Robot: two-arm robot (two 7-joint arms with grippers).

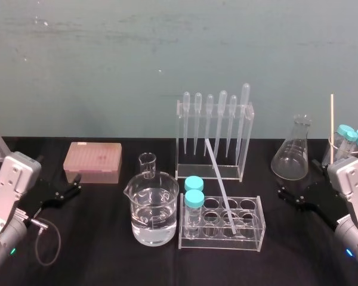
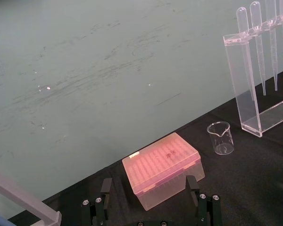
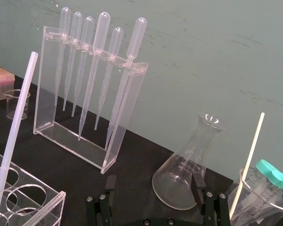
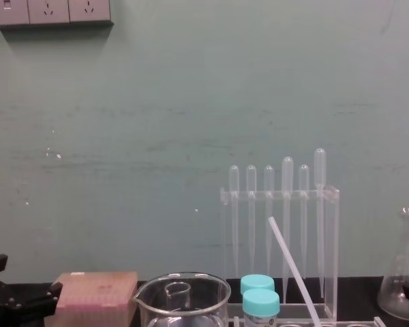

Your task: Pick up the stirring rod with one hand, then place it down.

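Observation:
The stirring rod (image 1: 221,185) is a long translucent-white rod that leans at a slant in the clear test-tube rack (image 1: 258,238) at the table's middle, its upper end resting toward the pipette stand. It also shows in the right wrist view (image 3: 16,127) and the chest view (image 4: 293,269). My right gripper (image 1: 298,179) hovers open at the right side, in front of the conical flask, well away from the rod; its fingers (image 3: 111,183) hold nothing. My left gripper (image 1: 76,183) rests open at the far left, by the pink box (image 2: 162,167).
A water-filled beaker (image 1: 152,214) and a small beaker (image 1: 147,164) stand left of the rack, which holds two teal-capped tubes (image 1: 194,193). Behind is the pipette stand (image 1: 244,149). At the right are a conical flask (image 1: 293,156) and a pale stick (image 1: 332,125) in a beaker.

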